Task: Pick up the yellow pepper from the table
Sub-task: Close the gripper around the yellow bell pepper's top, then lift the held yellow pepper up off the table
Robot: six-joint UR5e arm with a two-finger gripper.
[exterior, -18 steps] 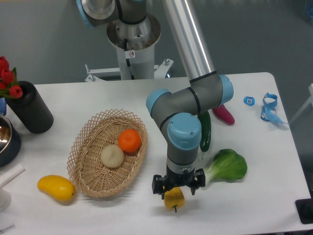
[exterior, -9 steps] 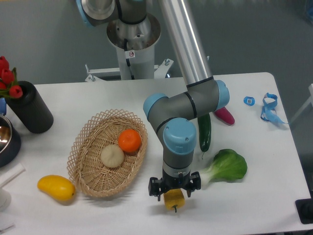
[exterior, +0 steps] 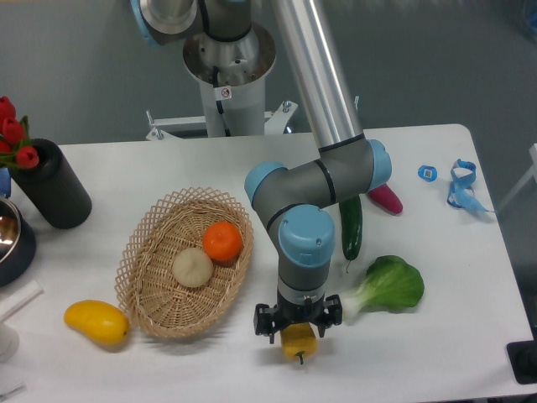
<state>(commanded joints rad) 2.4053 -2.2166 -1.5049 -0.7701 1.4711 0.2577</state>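
Two steps outstanding: the grasp and the lift.
On the table [exterior: 436, 336], near its front edge, the hand [exterior: 299, 330] stands directly over the yellow pepper [exterior: 299, 342]; its fingers are open; pepper apparently unraised.

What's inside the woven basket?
The wicker basket holds two things side by side: an orange and a pale round bun-like item. Nothing else shows on the weave, though whatever lies directly beneath those two is covered.

No legible text; small sticker on robot base [exterior: 223, 92] unreadable.
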